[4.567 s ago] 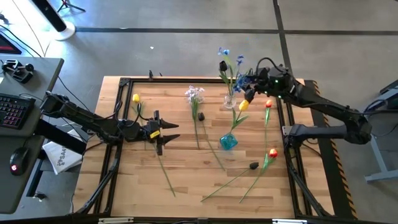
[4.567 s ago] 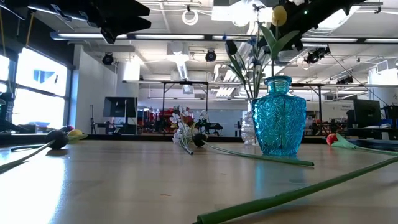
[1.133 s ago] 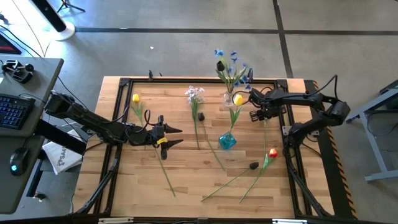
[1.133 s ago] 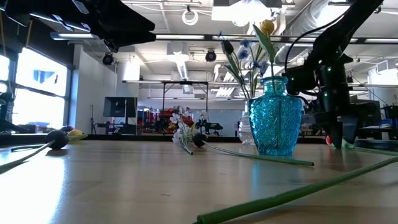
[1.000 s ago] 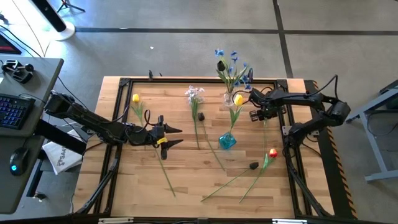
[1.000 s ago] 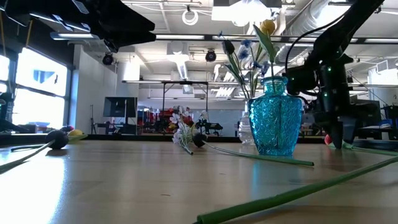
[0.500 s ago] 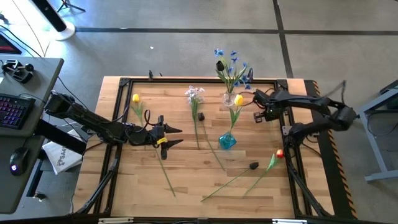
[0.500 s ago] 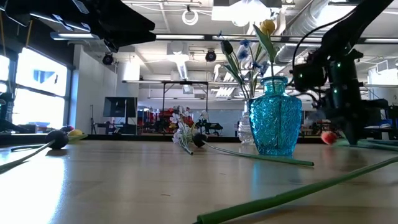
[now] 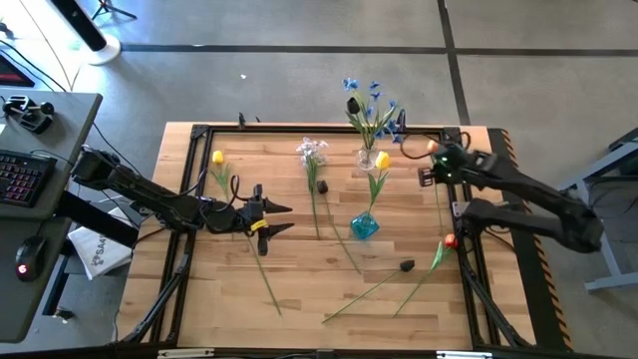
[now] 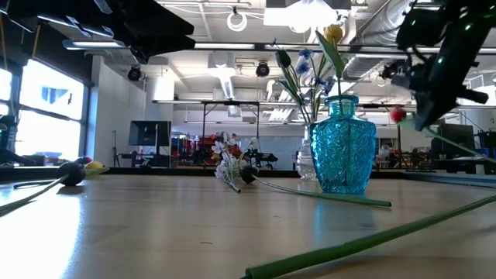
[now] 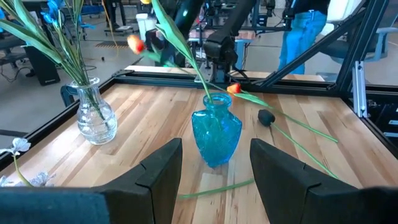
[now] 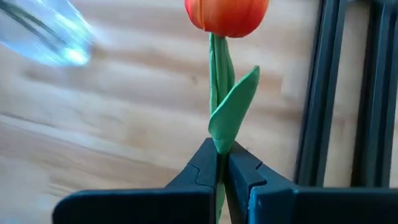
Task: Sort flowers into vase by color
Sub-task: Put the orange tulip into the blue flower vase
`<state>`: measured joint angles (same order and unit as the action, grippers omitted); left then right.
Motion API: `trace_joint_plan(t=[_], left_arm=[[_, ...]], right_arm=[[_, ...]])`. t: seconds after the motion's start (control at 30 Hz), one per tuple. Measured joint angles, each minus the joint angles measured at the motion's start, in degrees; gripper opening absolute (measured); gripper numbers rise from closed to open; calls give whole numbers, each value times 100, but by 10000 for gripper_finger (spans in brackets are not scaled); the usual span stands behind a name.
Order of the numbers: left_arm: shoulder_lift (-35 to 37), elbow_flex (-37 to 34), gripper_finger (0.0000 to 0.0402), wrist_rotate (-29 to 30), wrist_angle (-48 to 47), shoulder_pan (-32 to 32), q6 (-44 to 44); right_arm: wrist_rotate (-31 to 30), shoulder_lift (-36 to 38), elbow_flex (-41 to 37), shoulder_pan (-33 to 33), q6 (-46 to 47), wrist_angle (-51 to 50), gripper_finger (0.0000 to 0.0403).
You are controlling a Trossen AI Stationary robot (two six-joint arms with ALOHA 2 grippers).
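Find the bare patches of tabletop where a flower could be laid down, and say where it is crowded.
Free: the near left corner of the table, beside the long stem; also the far strip between the yellow flower and the lilac flower. Crowded: around the blue vase and clear vase, and the near right, where two stems lie close together.

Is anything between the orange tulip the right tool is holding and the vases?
Nothing visible blocks it. The right tool is shut on the orange tulip stem, lifted near the table's right rail. The clear vase and blue vase stand across open tabletop.
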<state>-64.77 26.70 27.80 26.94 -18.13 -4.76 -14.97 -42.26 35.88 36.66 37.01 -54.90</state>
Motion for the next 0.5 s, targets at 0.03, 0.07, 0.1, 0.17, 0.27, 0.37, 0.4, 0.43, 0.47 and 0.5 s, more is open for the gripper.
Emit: trace_joint_plan(t=[0.03,0.07,0.1,0.17,0.27,0.37,0.4,0.43,0.47,0.5], left_arm=[[0,0,176,-1,0,0,-1],[0,0,176,-1,2,0,-1],[0,0,176,-1,2,0,1],[0,0,176,-1,0,0,-4],[0,0,176,-1,2,0,-8],[0,0,176,-1,2,0,-10],[0,0,176,-1,2,0,-12],[0,0,176,-1,0,0,-12],[0,0,176,1,2,0,-12],[0,0,176,1,2,0,-12]], right_arm=[[-84,200,53,-97,-9,28,1],[-168,401,109,-201,-86,99,1],[-229,584,159,-317,-196,227,1],[-278,934,230,-586,-427,614,1],[-279,1406,267,-1074,-737,1417,1],[-277,1743,270,-1645,-1021,2224,1],[-245,1814,273,-1850,-1103,2478,1],[-174,1865,275,-2058,-1203,2709,1],[-91,1904,273,-2267,-1328,2923,1],[-50,1920,273,-2477,-1464,3151,1]])
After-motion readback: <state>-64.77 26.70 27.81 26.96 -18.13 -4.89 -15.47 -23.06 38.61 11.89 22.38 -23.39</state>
